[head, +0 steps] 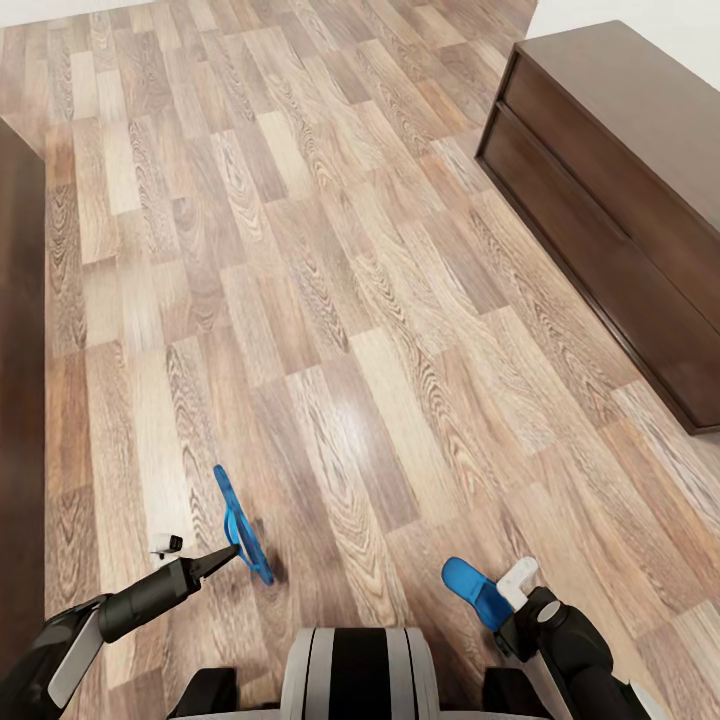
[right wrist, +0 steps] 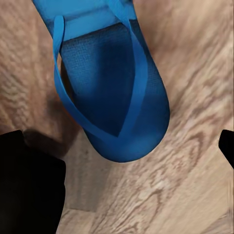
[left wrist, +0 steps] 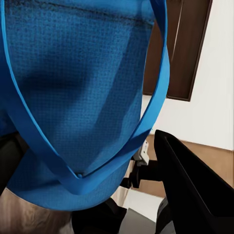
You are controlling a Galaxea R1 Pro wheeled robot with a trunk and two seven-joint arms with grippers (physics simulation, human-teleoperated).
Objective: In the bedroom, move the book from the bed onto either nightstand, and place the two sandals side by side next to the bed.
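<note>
A sandal is seen in only the left gripper above the wood-plank floor (head: 330, 300). One blue sandal (head: 240, 525) is pinched edge-on by the closed left gripper (head: 228, 553), its sole standing upright — the strap fills the left wrist view. The other sandal (head: 474, 591) lies on the floor below the right gripper (head: 510, 590); that gripper is open. A dark nightstand (head: 620, 200) stands well apart, at the right.
</note>
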